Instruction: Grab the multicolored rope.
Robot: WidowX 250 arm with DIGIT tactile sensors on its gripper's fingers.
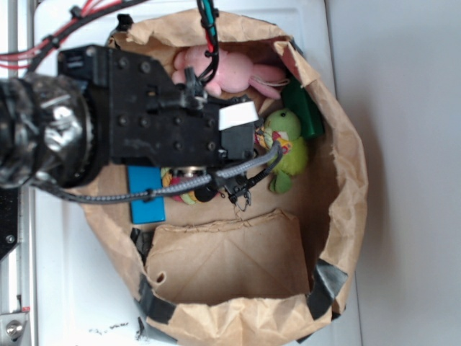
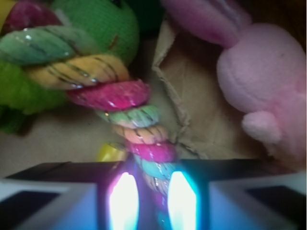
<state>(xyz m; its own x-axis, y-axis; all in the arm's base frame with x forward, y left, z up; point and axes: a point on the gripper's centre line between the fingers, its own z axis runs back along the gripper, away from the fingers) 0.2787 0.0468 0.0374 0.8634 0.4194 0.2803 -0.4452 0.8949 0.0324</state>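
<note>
We count one multicolored rope (image 2: 115, 96), two plush toys, one pink (image 1: 220, 71) and one lime-green (image 1: 287, 148), one blue block (image 1: 146, 194), one dark green block (image 1: 302, 108), and one paper bag (image 1: 346, 180).

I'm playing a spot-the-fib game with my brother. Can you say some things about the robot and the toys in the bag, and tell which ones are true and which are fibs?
1. The multicolored rope runs in between the gripper fingers. True.
2. The toys sit in a plastic bucket. False: they sit in a brown paper bag.
3. The pink plush lies beside the rope, not in the gripper. True.
4. The lime-green plush toy lies outside the bag. False: it lies inside the bag.
5. A blue block lies in the bag. True.
</note>
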